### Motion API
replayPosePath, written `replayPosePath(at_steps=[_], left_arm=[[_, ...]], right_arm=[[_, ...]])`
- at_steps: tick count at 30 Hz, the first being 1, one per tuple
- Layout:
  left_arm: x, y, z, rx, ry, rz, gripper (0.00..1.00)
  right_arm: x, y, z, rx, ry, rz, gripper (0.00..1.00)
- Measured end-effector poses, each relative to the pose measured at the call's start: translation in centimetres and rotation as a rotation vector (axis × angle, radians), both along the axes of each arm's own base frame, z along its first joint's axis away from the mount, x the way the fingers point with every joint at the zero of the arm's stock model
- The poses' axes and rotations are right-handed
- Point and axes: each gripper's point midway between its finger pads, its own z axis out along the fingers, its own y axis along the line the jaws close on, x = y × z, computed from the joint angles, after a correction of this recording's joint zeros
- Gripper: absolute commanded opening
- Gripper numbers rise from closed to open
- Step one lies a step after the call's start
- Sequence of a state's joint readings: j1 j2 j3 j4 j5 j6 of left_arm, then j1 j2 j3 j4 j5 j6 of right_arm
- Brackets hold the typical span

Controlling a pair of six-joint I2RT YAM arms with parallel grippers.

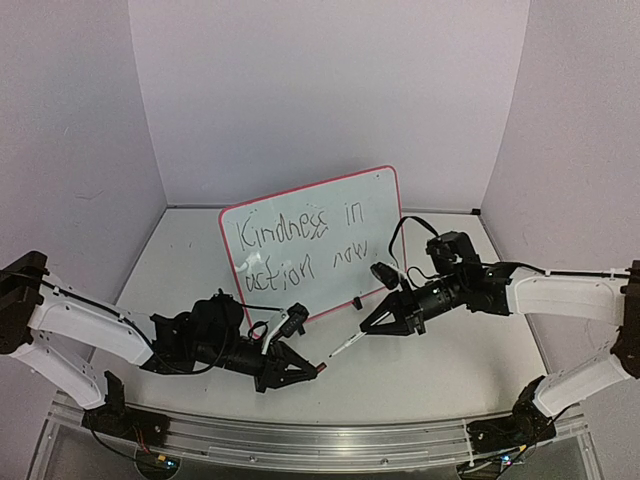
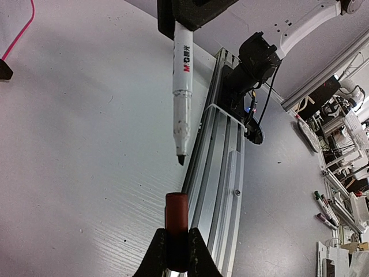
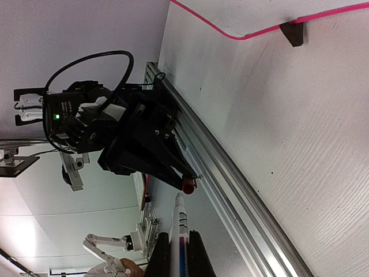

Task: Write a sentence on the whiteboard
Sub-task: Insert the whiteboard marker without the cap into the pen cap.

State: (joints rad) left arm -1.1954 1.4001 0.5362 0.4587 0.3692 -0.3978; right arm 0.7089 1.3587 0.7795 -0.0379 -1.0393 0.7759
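The whiteboard (image 1: 375, 275) stands on its black feet at the middle of the table (image 1: 440, 375), toward the far side. The sentence (image 1: 300, 245) runs across it in two lines of thin dark lettering: "Kindness in" above, "action" below, then a last word that looks like "now" but is hard to read from above. Near the board's right corner, the right gripper (image 3: 178, 242) has its jaws closed narrowly around the white marker (image 2: 183, 75), whose uncapped dark tip points left toward the other arm. The left gripper (image 2: 176, 235) is just beside that tip, jaws clamped on the red cap (image 2: 176, 208), with a small gap between cap and tip. The metal rail (image 1: 320, 440) lies along the near edge.
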Motion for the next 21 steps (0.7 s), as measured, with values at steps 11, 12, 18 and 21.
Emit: replayPosePath(at_steps=[11, 12, 18, 21], left_arm=[[-0.24, -0.31, 0.22, -0.014, -0.001, -0.003, 0.0], [-0.25, -0.33, 0.24, -0.015, 0.0, -0.002, 0.0], [-0.34, -0.48, 0.56, -0.028, 0.006, 0.001, 0.0], [-0.21, -0.52, 0.66, -0.032, 0.006, 0.009, 0.0]], right_arm=[[-0.3, 0.47, 0.34, 0.016, -0.016, 0.014, 0.0], [-0.3, 0.47, 0.34, 0.016, -0.017, 0.014, 0.0], [-0.33, 0.46, 0.28, 0.016, -0.013, 0.014, 0.0], [-0.38, 0.41, 0.12, 0.013, -0.011, 0.013, 0.0]])
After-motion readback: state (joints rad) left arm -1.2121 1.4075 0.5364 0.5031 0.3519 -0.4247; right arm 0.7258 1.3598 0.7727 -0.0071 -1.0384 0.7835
